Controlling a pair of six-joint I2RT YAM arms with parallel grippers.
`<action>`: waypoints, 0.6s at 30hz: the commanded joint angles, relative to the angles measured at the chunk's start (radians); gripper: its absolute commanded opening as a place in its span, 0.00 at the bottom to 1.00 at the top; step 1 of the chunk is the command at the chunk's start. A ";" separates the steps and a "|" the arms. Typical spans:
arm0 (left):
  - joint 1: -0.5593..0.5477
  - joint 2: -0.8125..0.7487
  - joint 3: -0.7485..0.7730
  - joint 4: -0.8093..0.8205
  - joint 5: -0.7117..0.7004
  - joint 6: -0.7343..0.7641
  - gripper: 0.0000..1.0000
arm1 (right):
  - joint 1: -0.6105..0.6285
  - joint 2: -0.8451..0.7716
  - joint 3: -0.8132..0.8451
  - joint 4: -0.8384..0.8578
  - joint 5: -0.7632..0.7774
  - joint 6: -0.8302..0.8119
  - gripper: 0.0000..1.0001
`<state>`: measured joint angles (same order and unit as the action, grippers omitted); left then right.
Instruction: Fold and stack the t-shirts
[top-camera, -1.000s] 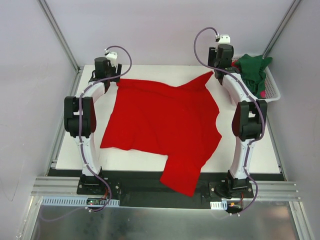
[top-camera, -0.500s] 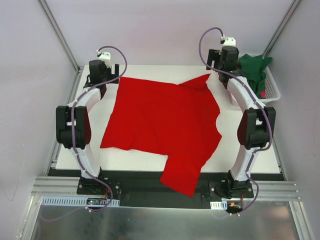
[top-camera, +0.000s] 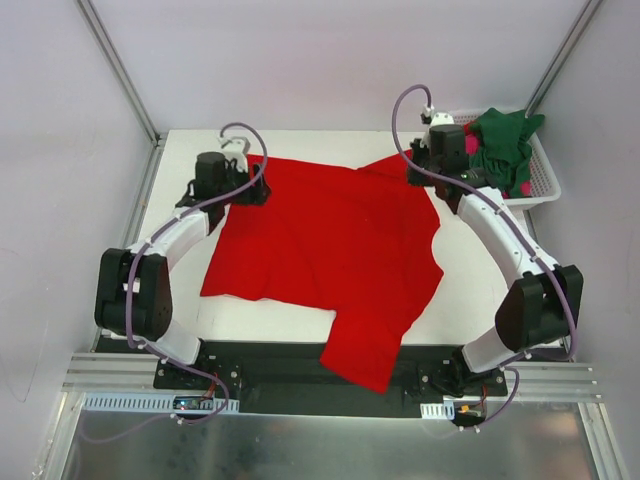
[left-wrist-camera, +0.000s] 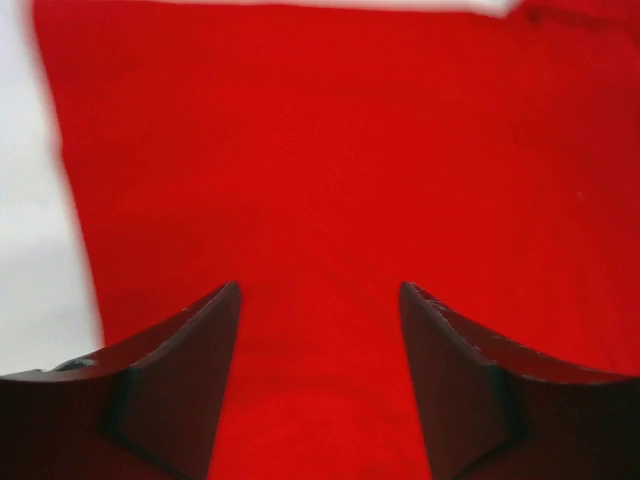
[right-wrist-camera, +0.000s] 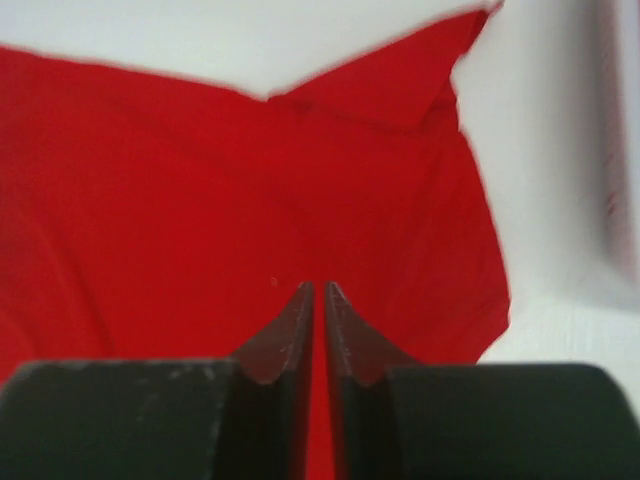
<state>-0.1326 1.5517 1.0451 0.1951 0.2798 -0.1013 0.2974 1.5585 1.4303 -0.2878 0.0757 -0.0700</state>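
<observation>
A bright red t-shirt lies spread over the white table, one sleeve hanging off the near edge. My left gripper hovers over its far-left corner, jaws open, and only red cloth shows beneath them. My right gripper is above the far-right sleeve, its jaws drawn together to a thin slit with nothing between them, over the red t-shirt. A dark green t-shirt is bunched in the basket, with bits of magenta-pink cloth showing beside it.
The white slotted basket stands at the table's far right corner, close behind my right wrist. Grey walls and metal frame posts enclose the table. A black base rail runs along the near edge.
Both arms have swung inward from the table's far corners to above the red t-shirt's far edge. The right jaws opened wide, then closed to a slit; the left narrowed.
</observation>
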 joint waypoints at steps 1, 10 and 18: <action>-0.076 -0.013 -0.069 -0.029 0.068 -0.072 0.51 | 0.035 -0.058 -0.106 -0.106 -0.054 0.061 0.02; -0.108 0.134 -0.030 -0.036 0.047 -0.080 0.00 | 0.055 0.093 -0.186 -0.110 -0.067 0.105 0.01; -0.107 0.263 0.088 -0.126 0.038 -0.040 0.00 | 0.054 0.305 -0.093 -0.108 -0.174 0.121 0.01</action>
<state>-0.2413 1.7794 1.0439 0.1123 0.3283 -0.1673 0.3531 1.8149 1.2587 -0.4015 -0.0391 0.0227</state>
